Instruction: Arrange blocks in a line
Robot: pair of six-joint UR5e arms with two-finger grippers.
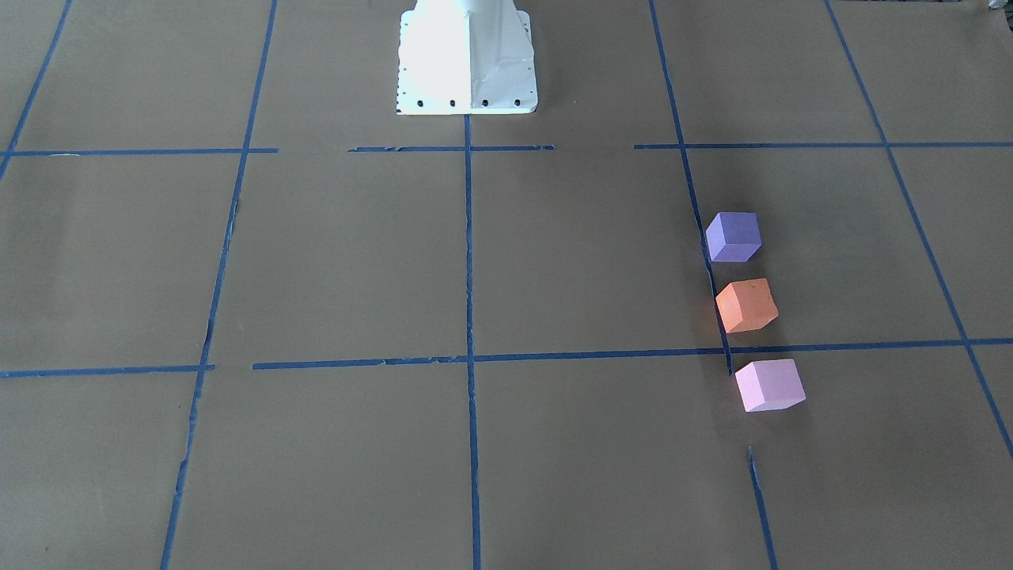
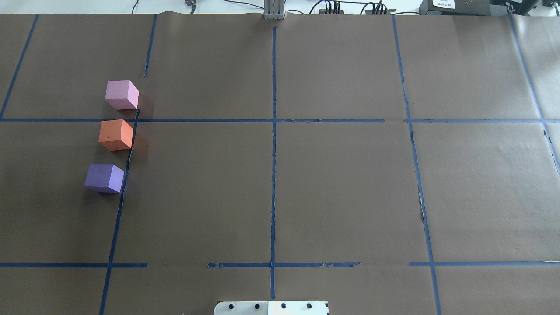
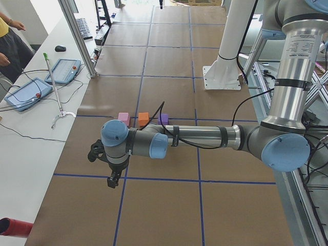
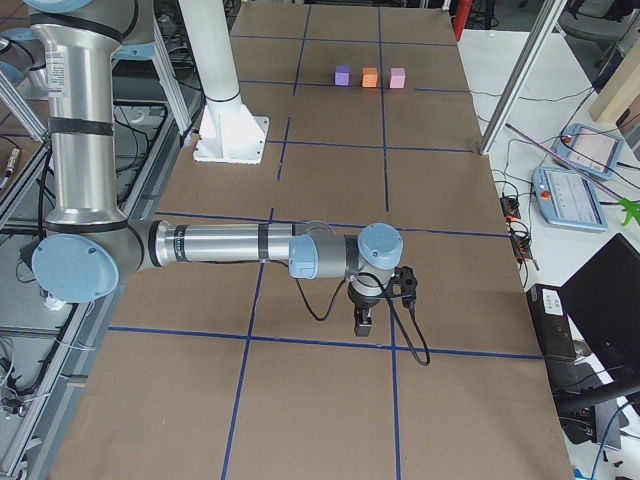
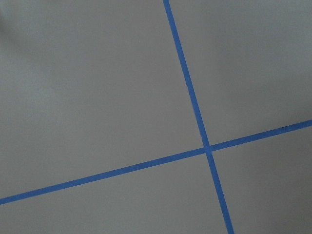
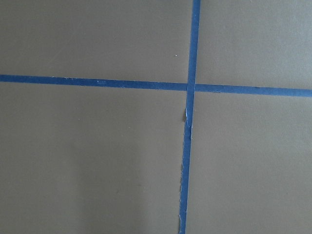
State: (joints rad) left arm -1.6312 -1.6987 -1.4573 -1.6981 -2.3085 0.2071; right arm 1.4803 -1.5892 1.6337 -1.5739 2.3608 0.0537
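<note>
The three blocks stand in a line on the brown table beside a blue tape line, with small gaps between them. In the overhead view the pale pink block (image 2: 122, 94) is farthest, the orange block (image 2: 116, 134) is in the middle and the violet-purple block (image 2: 104, 177) is nearest the robot. They also show in the front view: purple (image 1: 734, 236), orange (image 1: 746, 305), pink (image 1: 769, 385). My left gripper (image 3: 114, 180) shows only in the exterior left view, away from the blocks and pointing down. My right gripper (image 4: 363, 322) shows only in the exterior right view, far from them. I cannot tell whether either is open or shut.
The white robot base (image 1: 467, 63) stands at the table's edge. Blue tape lines (image 2: 273, 131) form a grid on the brown paper. A side bench holds tablets and cables (image 3: 23, 92). A person (image 3: 7, 36) stands at the bench's far end.
</note>
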